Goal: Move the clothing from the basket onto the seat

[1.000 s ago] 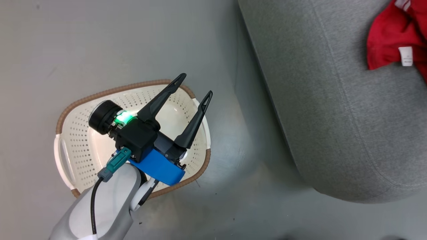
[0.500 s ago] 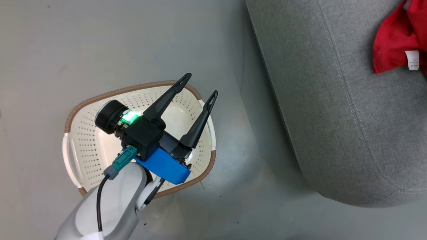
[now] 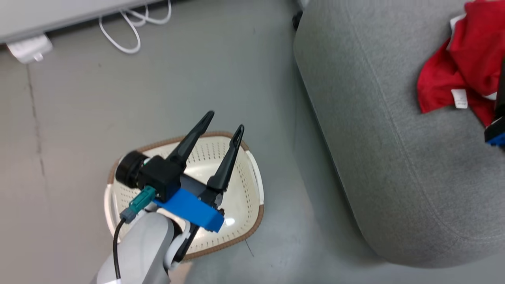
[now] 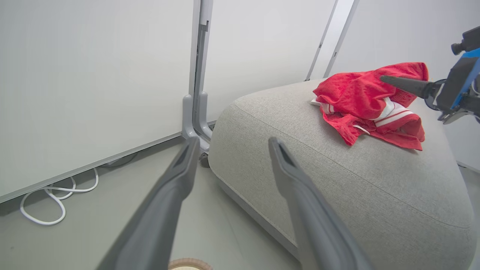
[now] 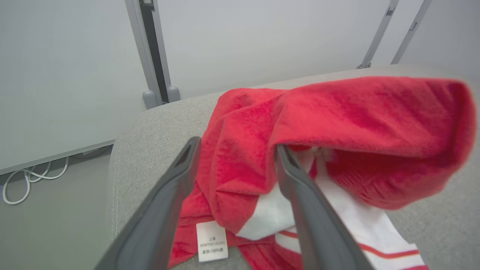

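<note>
In the head view, the clothing [image 3: 469, 63] lies bunched in a red heap at the upper right of the frame, on top of the seat [image 3: 394, 157], whose grey cushion takes up most of the right half. A small white label [image 3: 459, 98] hangs at the heap's lower edge, and a white panel shows at its upper left. The basket [image 3: 246, 189] stands on the grey floor [image 3: 217, 71] at lower centre, well apart from the heap and just left of the seat's rounded edge; the parts of its perforated inside that show hold no garment. The left gripper [image 3: 224, 122] hangs over the basket, its two dark fingers spread wide with nothing between them, tips pointing toward the upper right. The left wrist view looks past these spread fingers to the seat and the red heap at upper right. In the right wrist view, the right gripper [image 5: 238, 144] is at the heap, fingers parted and not clamped: a fold of red cloth sits between them and drapes over the tip of the right-hand finger, with white striped fabric below. A looped white cable [image 3: 126, 35] lies on the floor along the top edge of the head view.
</note>
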Motion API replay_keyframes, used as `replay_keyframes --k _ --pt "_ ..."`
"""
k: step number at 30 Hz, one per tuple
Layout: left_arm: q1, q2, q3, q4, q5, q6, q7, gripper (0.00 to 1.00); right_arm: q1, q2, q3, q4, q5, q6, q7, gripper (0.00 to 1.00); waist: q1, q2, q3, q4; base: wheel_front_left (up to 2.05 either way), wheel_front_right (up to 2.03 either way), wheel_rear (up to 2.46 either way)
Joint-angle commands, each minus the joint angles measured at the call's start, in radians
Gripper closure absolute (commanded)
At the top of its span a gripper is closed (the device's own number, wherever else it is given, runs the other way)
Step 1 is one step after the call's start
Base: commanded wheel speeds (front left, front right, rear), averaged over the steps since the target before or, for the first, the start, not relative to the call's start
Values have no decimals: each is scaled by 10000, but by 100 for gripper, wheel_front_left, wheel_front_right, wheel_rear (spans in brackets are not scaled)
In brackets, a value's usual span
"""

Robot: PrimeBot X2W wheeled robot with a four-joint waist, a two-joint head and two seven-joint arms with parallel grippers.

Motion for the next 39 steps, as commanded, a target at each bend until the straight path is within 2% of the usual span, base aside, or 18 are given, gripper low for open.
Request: replay_keyframes --k 1,10,20,29,39 --pt "527 -103 328 209 -107 -27 -26 0 757 188 219 -565 35 1 38 0 0 0 -1038 250 0 0 0" --pt "1932 -513 1322 708 -232 -27 -26 0 3122 862 685 -3108 -313 1 280 0 0 0 -2658 828 0 0 0" --pt "3106 -814 2297 960 -154 -27 -26 0 5679 2098 518 -5821 -853 1 1150 0 0 0 -3921 1550 0 0 0" --pt "3704 -849 3182 1154 -154 -27 -26 0 6942 2652 616 -7048 -1356 3 1512 0 0 0 -4399 1854 0 0 0" --pt "3964 -850 3722 1396 -48 -27 -26 0 7691 3016 922 -7333 -1605 1 1522 0 0 0 -4616 2136 0 0 0"
